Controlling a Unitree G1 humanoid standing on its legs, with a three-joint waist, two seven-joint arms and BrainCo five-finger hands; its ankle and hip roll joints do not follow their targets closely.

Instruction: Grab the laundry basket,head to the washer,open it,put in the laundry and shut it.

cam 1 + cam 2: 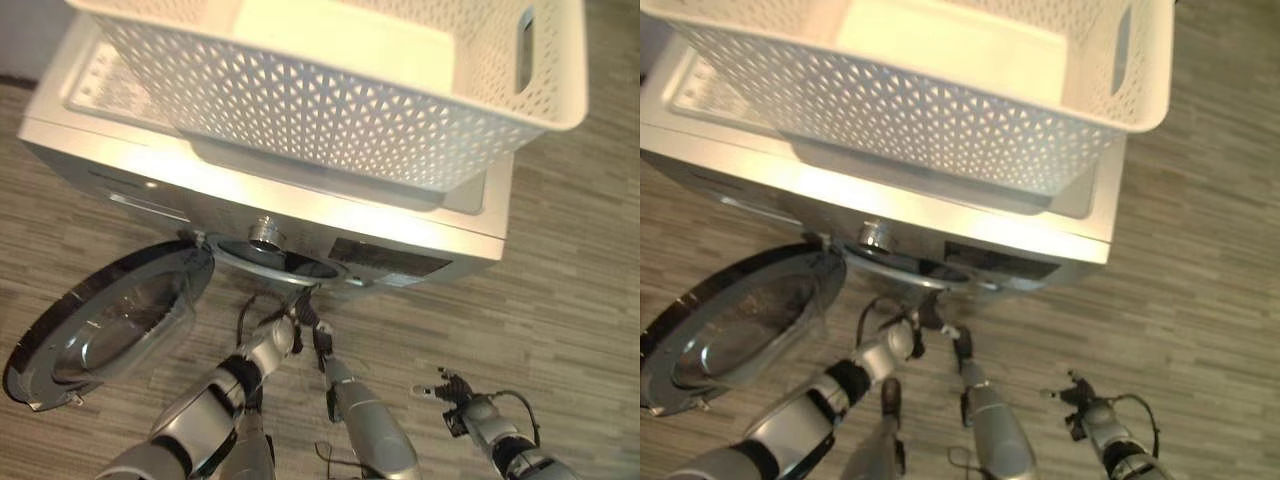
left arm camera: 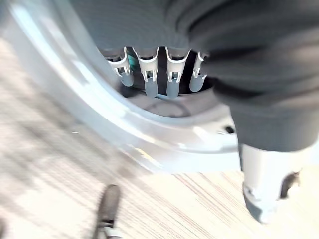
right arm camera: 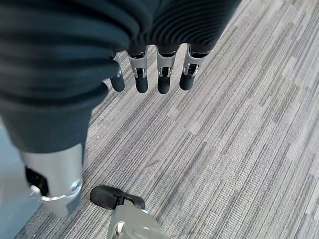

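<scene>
Nearest the camera, white laundry basket (image 1: 330,90) resting on top of the washer (image 1: 300,205), nothing visible inside. Round washer door (image 1: 105,320) swung wide open to the robot's left. Left robot hand (image 2: 159,74) reaching into the door opening at the drum's rim, fingers straight, holding nothing. Right robot hand (image 3: 154,69) hanging over the striped floor (image 3: 239,124), well apart from the washer, fingers relaxed and released.

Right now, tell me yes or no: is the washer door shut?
No, the round washer door is swung wide open to the left of the drum opening, with the left hand at the opening.
</scene>
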